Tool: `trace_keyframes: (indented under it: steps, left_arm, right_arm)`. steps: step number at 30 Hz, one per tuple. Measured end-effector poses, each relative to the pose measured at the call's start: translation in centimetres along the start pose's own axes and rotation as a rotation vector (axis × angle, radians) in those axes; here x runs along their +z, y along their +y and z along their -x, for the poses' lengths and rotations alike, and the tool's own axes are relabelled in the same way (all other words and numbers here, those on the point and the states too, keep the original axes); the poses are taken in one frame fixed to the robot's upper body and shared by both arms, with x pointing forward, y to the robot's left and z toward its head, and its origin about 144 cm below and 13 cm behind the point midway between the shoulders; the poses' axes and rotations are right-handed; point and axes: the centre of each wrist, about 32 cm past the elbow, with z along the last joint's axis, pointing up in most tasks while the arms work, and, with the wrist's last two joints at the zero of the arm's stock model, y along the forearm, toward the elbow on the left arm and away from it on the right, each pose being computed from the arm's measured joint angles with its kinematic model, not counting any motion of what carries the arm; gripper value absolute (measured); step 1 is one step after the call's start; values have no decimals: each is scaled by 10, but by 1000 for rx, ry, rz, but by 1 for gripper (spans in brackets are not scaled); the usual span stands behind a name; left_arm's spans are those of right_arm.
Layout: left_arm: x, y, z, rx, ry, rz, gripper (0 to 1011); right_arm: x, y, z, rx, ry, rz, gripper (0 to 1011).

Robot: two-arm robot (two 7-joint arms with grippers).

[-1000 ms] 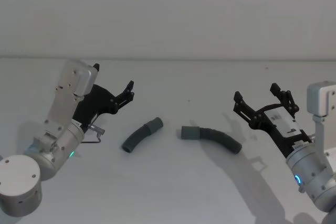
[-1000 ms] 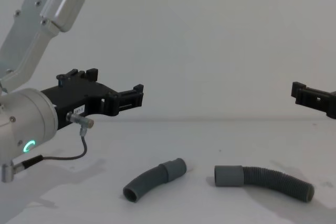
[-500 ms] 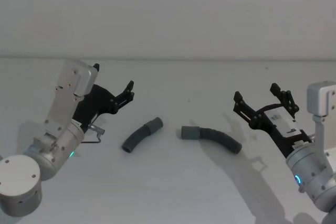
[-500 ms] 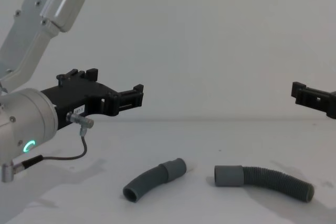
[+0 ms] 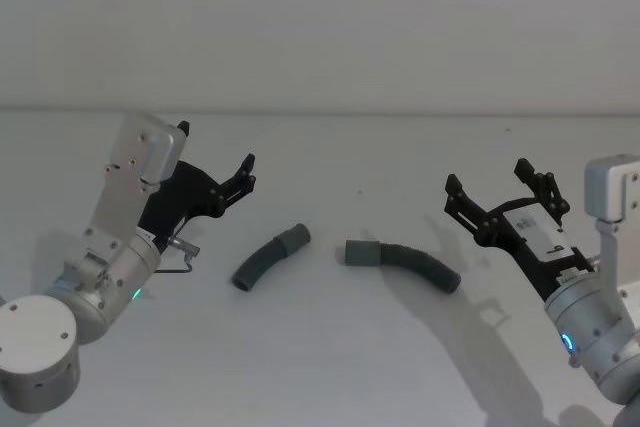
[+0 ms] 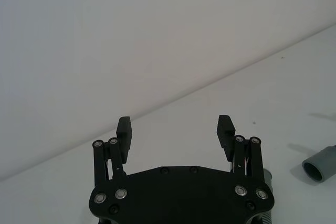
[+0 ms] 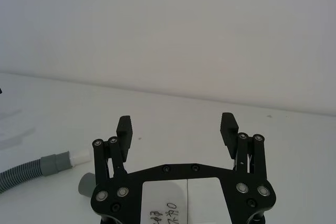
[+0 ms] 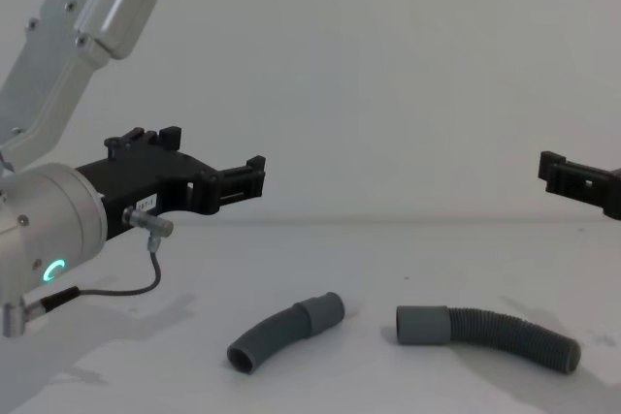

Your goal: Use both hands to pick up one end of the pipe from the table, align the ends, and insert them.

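Left gripper [image 6: 175, 127], right gripper [image 7: 176, 125]: both spread wide, empty, well apart from short hose [image 5: 262, 261] and long hose [image 5: 412, 262]. Likely risk: the curved short hose rolls when pinched, so cuffs [image 5: 295, 237] meet crooked and jam.

A white label [image 7: 173, 202] on the right gripper [image 7: 176, 124] carries illegible handwriting.

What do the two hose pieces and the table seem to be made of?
Short hose piece: likely flexible plastic or rubber, dark grey, matte; ribbed and bent. Longer hose piece: the same, it seems. Their cuffs look smooth, perhaps harder plastic. Table: matte white-grey, material unclear. Left gripper and right gripper, open, above the table: black plastic, apparently.
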Motion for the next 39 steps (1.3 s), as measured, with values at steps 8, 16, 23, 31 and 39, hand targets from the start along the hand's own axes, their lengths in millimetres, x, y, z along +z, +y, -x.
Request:
trace_keyframes:
  steps: [8, 16, 23, 31, 39]
  left_arm:
    - [0, 0, 0, 0, 0, 0, 1000]
    - [0, 0, 0, 0, 0, 0, 1000]
    - [0, 0, 0, 0, 0, 0, 1000]
    - [0, 0, 0, 0, 0, 0, 1000]
    - [0, 0, 0, 0, 0, 0, 1000]
  right_arm:
    - [0, 0, 0, 0, 0, 0, 1001]
    - [0, 0, 0, 0, 0, 0, 1001]
    - [0, 0, 0, 0, 0, 0, 1001]
    - [0, 0, 0, 0, 0, 0, 1001]
    - [0, 0, 0, 0, 0, 0, 1001]
